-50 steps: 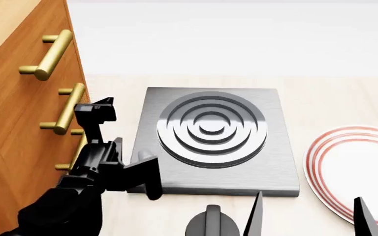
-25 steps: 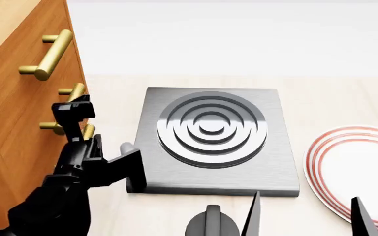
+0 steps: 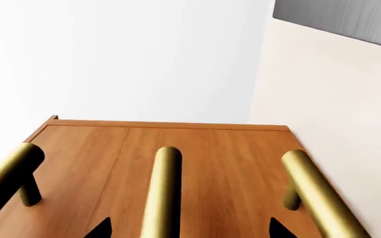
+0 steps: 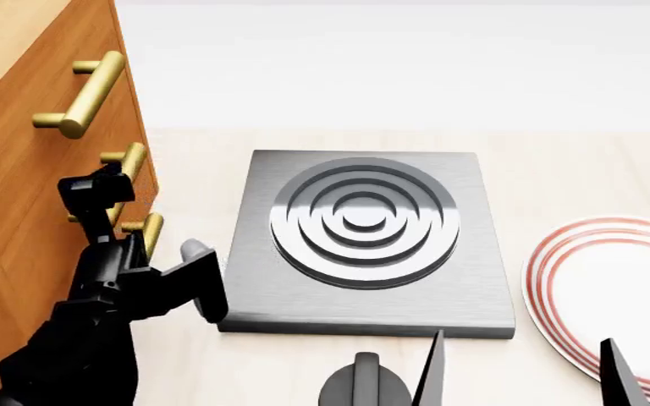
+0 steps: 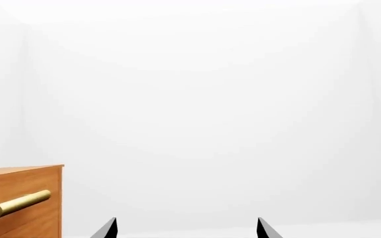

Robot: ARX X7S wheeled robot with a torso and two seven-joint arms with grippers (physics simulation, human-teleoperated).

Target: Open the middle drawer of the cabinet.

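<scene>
The cabinet [image 4: 31,169] stands at the left, orange-brown with three brass bar handles. The middle drawer's handle [image 4: 128,159] is partly hidden behind my left gripper [image 4: 148,238], which is open right in front of it. In the left wrist view the middle drawer front [image 3: 210,168] is in the lower half of the frame. Its handle [image 3: 162,188] runs between my left gripper's [image 3: 189,229] two fingertips [image 3: 101,229], nearer one of them, with a gap on both sides. My right gripper [image 4: 520,372] is open and empty at the bottom edge, and in its wrist view [image 5: 185,229] faces a white wall.
A grey burner plate [image 4: 365,237] with ringed coils lies on the pale counter just right of the cabinet. A white plate with red rings [image 4: 619,288] lies at the right. The top handle [image 4: 82,93] and lowest handle [image 4: 150,230] flank the middle one.
My left gripper has moved left, from beside the burner plate's near corner to the cabinet front, and now straddles the middle handle. The right arm has barely moved.
</scene>
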